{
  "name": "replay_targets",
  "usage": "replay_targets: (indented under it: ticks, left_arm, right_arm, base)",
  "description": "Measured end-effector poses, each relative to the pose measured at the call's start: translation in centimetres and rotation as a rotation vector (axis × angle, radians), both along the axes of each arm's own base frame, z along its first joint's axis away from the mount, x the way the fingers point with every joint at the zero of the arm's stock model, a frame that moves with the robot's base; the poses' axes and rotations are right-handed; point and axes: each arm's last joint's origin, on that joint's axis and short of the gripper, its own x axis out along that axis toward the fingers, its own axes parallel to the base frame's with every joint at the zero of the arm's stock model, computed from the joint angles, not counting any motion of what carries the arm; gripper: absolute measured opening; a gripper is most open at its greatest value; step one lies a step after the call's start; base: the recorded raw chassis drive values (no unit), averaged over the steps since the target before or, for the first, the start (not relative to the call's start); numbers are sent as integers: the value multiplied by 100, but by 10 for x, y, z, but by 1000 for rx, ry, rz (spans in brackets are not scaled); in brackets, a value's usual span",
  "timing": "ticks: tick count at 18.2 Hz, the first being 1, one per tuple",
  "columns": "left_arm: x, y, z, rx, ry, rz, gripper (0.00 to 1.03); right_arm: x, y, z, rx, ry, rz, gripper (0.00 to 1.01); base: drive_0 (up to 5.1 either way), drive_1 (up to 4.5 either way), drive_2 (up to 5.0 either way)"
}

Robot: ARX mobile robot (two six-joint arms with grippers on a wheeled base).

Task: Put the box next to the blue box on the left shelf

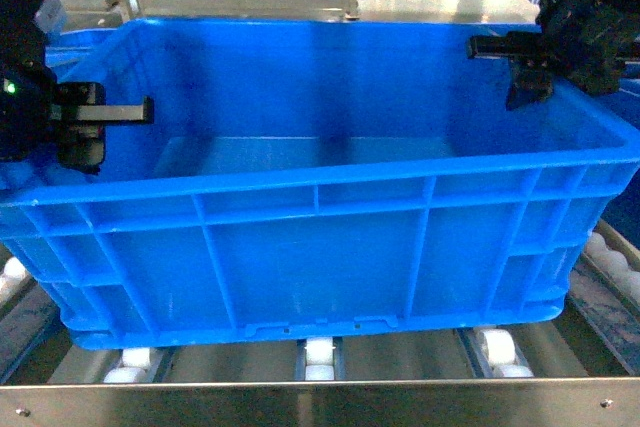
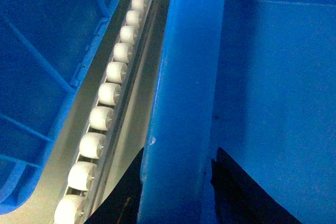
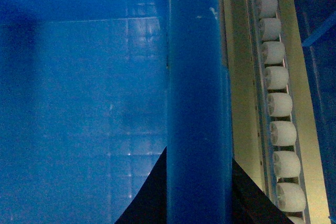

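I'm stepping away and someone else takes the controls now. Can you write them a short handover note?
Left gripper: its fingers straddle the left rim of the box, apparently clamped.
Right gripper: the same on the box's right rim.
The box is being lowered onto the left shelf, on the white rollers, behind the front rail. Another blue box stands just beyond the roller track to its left.
Under way: lowering the box onto the shelf beside the blue one.
Left: probably set it down, open both grippers and draw the arms back.
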Motion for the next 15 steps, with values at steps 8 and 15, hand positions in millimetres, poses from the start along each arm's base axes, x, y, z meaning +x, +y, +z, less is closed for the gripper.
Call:
replay_targets:
  ticks: [8, 15]
  left_arm:
    - [28, -9, 18, -137, -113, -106, 72]
    - [21, -11, 27, -207, -110, -93, 98]
  right_arm:
    - [2, -12, -19, -19, -35, -147, 56]
    - [-3, -11, -3, -102, -161, -130, 98]
  base:
    - [0, 0, 0]
    - [0, 0, 0]
